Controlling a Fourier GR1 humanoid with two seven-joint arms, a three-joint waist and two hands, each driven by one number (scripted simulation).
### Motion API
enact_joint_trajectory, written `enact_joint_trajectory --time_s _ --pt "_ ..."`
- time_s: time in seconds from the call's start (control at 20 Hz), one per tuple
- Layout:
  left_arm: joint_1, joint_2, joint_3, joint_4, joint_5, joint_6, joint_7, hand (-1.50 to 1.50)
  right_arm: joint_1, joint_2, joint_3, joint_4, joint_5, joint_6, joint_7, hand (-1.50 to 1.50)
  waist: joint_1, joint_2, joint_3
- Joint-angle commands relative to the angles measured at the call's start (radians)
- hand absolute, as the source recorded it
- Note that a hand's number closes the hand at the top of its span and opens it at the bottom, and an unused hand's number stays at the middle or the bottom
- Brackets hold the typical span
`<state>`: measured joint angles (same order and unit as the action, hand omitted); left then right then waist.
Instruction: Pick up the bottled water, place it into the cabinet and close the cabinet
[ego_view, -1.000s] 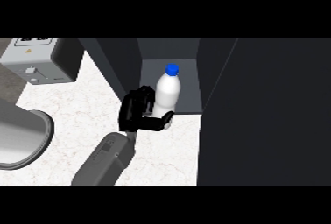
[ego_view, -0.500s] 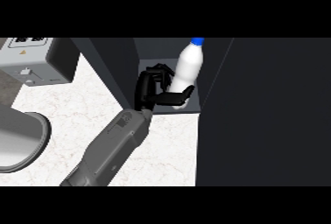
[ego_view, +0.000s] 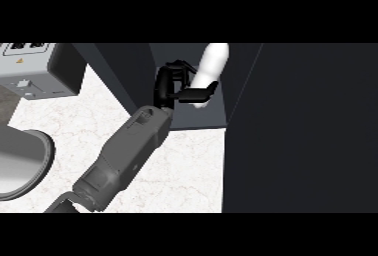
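While half a second ago its blue cap showed, the bottled water (ego_view: 209, 70) now sits deeper in the cabinet (ego_view: 133, 75), upper centre of frame; left hand (ego_view: 171, 87) fingers curl round it; release and door closing remain

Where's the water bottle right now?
In the head view, the water bottle is top centre, inside the dark cabinet opening, with the left hand curled round it.
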<state>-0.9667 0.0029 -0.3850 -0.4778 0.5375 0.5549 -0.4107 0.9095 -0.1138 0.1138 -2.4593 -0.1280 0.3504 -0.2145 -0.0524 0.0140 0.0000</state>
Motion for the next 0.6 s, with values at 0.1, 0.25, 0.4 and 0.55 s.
enact_joint_trajectory --time_s 0.1,0.25,0.4,0.55 --pt "-0.114 0.003 0.044 0.200 -0.027 0.045 0.015 1.50 -0.055 0.014 -0.004 0.002 -0.077 -0.005 0.034 -1.50 -0.002 0.009 0.000" --pt "-0.084 0.034 0.098 0.241 0.005 0.026 -0.046 1.50 0.000 -0.001 -0.019 -0.049 -0.108 0.027 0.021 -1.50 -0.020 0.011 -0.001" --pt "-0.088 0.036 0.136 0.271 0.019 0.047 -0.107 1.50 -0.003 0.006 -0.015 -0.004 -0.082 0.047 -0.024 -1.50 -0.027 0.013 -0.001" --pt "-0.146 0.035 0.141 0.320 0.012 0.062 -0.073 1.50 0.001 0.009 -0.023 -0.012 -0.102 0.047 -0.014 -1.50 -0.043 0.019 -0.001"
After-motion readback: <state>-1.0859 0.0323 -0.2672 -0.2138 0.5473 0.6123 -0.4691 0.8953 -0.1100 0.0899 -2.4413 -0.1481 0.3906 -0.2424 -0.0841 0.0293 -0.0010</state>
